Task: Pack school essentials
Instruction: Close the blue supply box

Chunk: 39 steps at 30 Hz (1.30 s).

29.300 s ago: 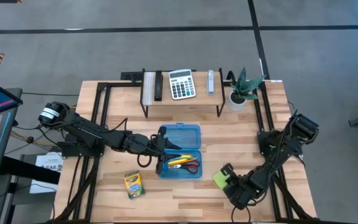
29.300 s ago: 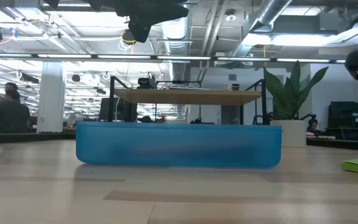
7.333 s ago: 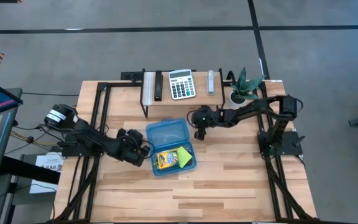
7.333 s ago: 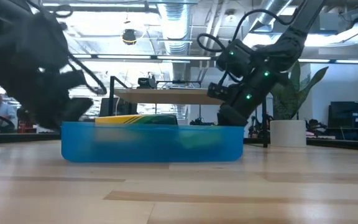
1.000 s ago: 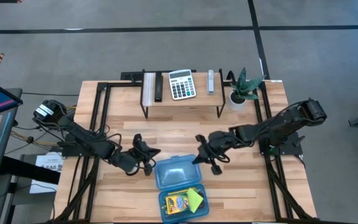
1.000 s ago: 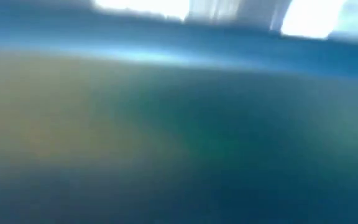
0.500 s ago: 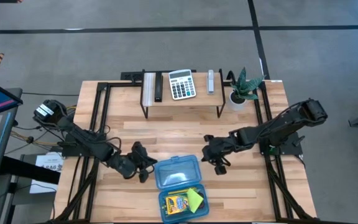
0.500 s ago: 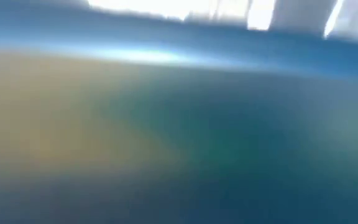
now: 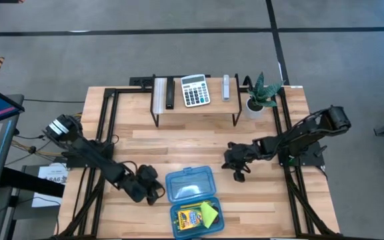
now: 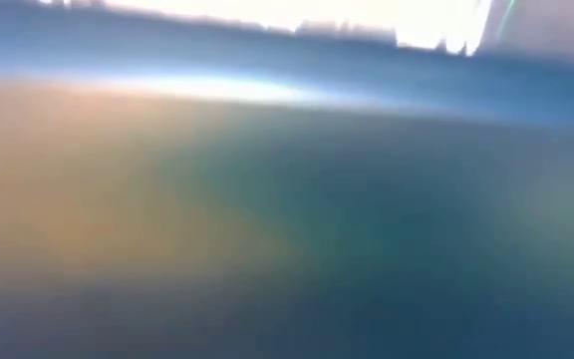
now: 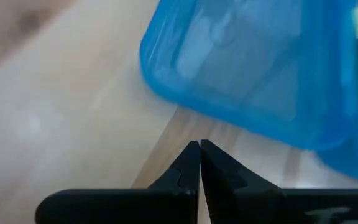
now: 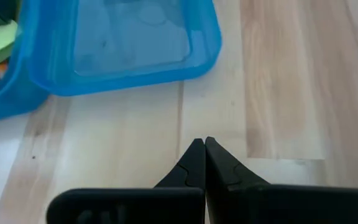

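Note:
The blue case (image 9: 192, 200) lies open near the table's near edge, its clear lid (image 9: 191, 183) flat on the table toward the far side. The base holds the yellow-green crayon box (image 9: 190, 218) and the lime-green sticky-note pad (image 9: 209, 213); the other stationery partly shows around them. My left gripper (image 9: 156, 192) is shut, just left of the lid (image 11: 247, 68), apart from it. My right gripper (image 9: 227, 163) is shut, right of and beyond the lid (image 12: 129, 37). The low view is filled by the blurred blue case wall (image 10: 287, 219).
A low shelf (image 9: 195, 107) at the far edge carries the white-grey calculator (image 9: 195, 90), a black bar (image 9: 169, 92) and a grey bar (image 9: 226, 87). A potted plant (image 9: 257, 93) stands at its right. Bare wood lies between the shelf and the case.
My left gripper has drawn back toward the table's near edge, staying left of the lid. My right gripper has moved toward the table's right edge, away from the lid. The case has stayed where it was.

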### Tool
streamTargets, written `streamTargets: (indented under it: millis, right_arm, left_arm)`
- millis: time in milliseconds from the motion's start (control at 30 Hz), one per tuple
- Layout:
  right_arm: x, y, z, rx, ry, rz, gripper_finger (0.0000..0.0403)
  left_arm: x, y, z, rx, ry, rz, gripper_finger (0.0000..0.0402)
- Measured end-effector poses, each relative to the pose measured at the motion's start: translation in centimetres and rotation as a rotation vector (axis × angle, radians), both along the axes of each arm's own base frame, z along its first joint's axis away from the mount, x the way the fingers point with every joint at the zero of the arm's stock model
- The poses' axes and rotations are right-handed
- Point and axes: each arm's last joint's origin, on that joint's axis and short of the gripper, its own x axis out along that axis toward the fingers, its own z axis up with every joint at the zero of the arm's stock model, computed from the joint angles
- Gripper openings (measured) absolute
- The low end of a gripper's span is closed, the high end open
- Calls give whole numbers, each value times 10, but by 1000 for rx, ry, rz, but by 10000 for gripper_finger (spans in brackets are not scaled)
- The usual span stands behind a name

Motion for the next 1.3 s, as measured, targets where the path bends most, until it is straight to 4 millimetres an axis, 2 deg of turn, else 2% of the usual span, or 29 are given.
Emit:
streamTargets:
  millis: [267,500,767,967,1300]
  right_arm:
    - [12,11,-21,0,39,29,8]
    - [29,5,-33,16,43,16,9]
    - [38,-17,-32,112,1,36,9]
    - [43,-29,-27,118,-69,4,8]
    - [45,-29,-24,175,-100,37,8]
  left_arm:
    - [12,0,-19,-48,19,8,0]
    - [21,10,-22,-7,23,-3,0]
    - [35,34,-22,124,-8,23,0]
    - [41,48,-21,266,-45,71,0]
    - [45,52,-19,281,-66,73,0]
